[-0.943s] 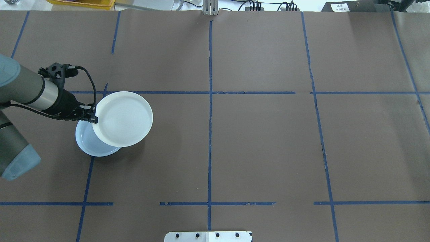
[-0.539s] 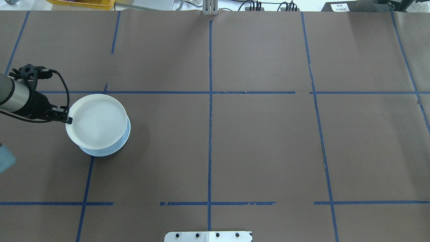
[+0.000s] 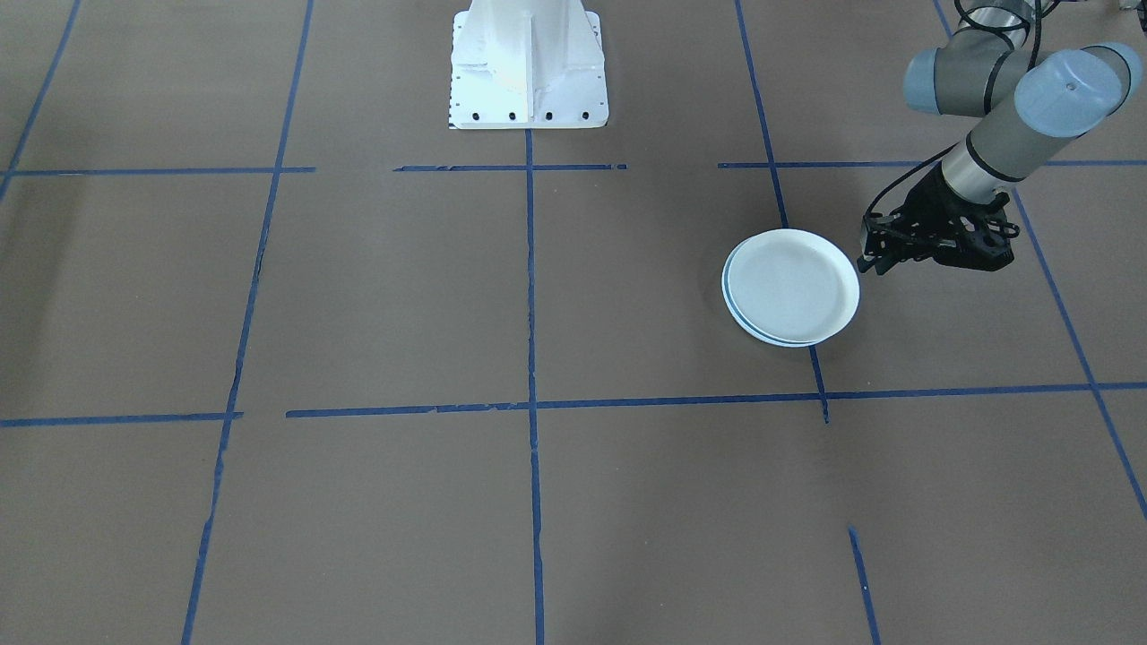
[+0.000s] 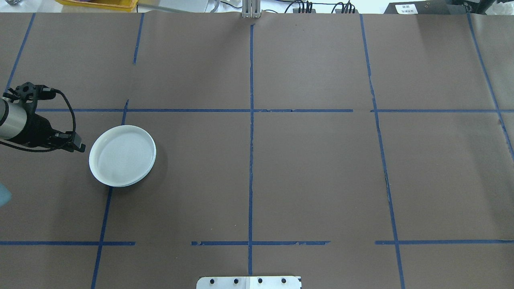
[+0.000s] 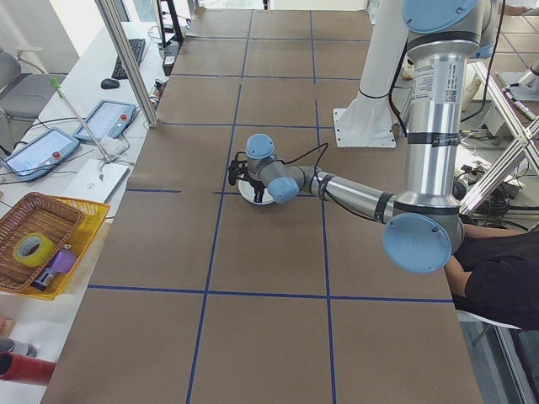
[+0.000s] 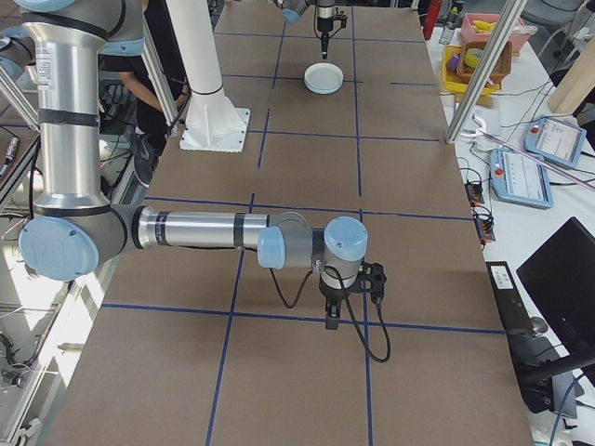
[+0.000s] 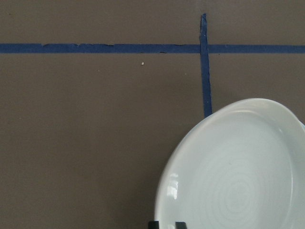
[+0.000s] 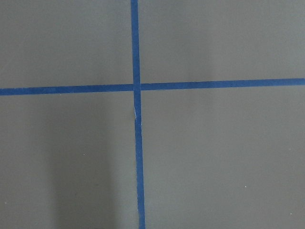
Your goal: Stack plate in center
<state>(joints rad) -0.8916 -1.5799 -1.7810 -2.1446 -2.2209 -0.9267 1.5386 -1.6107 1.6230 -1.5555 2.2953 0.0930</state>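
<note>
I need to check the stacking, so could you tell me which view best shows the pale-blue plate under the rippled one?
The exterior front-facing view: the pale-blue plate peeks out as a crescent beneath the rippled plate. Overhead shows only a thin edge; the side views are too small; the left wrist camera shows only the top plate.

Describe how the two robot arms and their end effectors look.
Both arms have silver-grey tube links with pale blue caps on the joints. The left arm ends in a black end effector with a black cable looping along the wrist. The right arm matches it: a black end effector and a black cable hanging in a loop. No markings are readable.
</note>
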